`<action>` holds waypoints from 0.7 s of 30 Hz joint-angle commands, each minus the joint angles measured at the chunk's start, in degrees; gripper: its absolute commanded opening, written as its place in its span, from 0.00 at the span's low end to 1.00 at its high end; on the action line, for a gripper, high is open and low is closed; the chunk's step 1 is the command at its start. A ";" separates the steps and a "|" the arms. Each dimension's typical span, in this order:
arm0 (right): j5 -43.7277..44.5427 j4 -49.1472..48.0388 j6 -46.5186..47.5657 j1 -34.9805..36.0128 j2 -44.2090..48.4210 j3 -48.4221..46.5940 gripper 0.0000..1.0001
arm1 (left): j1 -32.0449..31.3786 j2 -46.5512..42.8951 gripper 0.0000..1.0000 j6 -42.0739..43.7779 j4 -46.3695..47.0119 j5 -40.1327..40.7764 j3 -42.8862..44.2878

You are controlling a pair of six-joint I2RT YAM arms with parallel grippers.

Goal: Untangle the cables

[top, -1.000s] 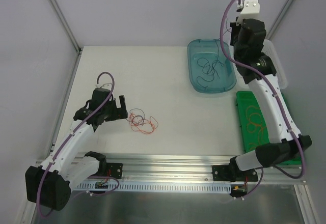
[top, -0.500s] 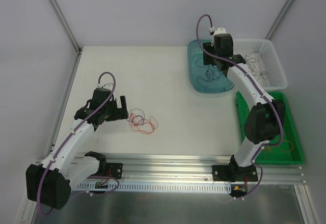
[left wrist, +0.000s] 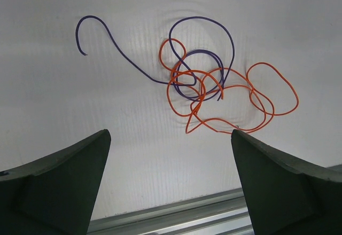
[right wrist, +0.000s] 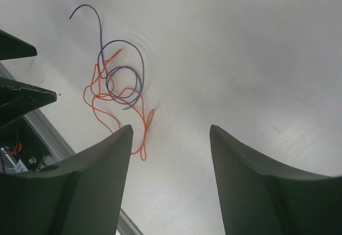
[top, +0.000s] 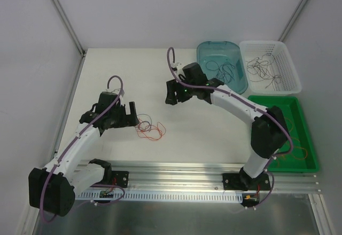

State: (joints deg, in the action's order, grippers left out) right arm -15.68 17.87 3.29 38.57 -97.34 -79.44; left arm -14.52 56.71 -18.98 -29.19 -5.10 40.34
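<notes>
I am finding no readable text, label, brand, number or sign on anything in these views.

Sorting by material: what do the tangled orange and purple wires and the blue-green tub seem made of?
Thin orange wire: likely smooth plastic insulation, holding springy loops. Thin purple wire: same look. Blue-green oval tub: probably glossy translucent plastic, its walls see-through.
</notes>
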 commanded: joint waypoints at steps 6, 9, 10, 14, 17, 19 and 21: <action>-7.25 -13.73 -10.41 7.05 -12.60 -1.67 0.57 | 0.64 2.18 0.95 0.00 0.89 -5.00 0.88; -7.52 -15.23 -11.46 8.54 -17.52 -3.70 0.54 | 0.55 2.71 0.94 -0.09 0.98 -5.35 0.71; -7.61 -16.19 -11.99 8.72 -18.49 -4.05 0.51 | 0.55 2.88 0.94 -0.18 0.98 -5.44 0.71; -8.84 -17.61 -13.31 9.68 -22.36 -5.20 0.44 | 0.55 3.32 0.94 -0.18 0.98 -5.88 0.80; -9.63 -17.69 -13.40 10.21 -24.82 -6.43 0.42 | 0.55 3.76 0.94 -0.18 1.06 -6.32 0.88; -10.33 -19.43 -13.75 10.30 -26.14 -6.69 0.37 | 0.55 4.02 0.94 -0.09 1.06 -6.76 0.97; -11.03 -20.59 -14.27 10.39 -26.76 -6.61 0.31 | 0.64 4.20 0.94 -0.09 1.06 -7.02 0.88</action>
State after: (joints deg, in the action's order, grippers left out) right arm -24.12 1.69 -9.58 48.51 -123.11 -83.90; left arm -14.52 60.49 -19.03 -28.88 -10.26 40.34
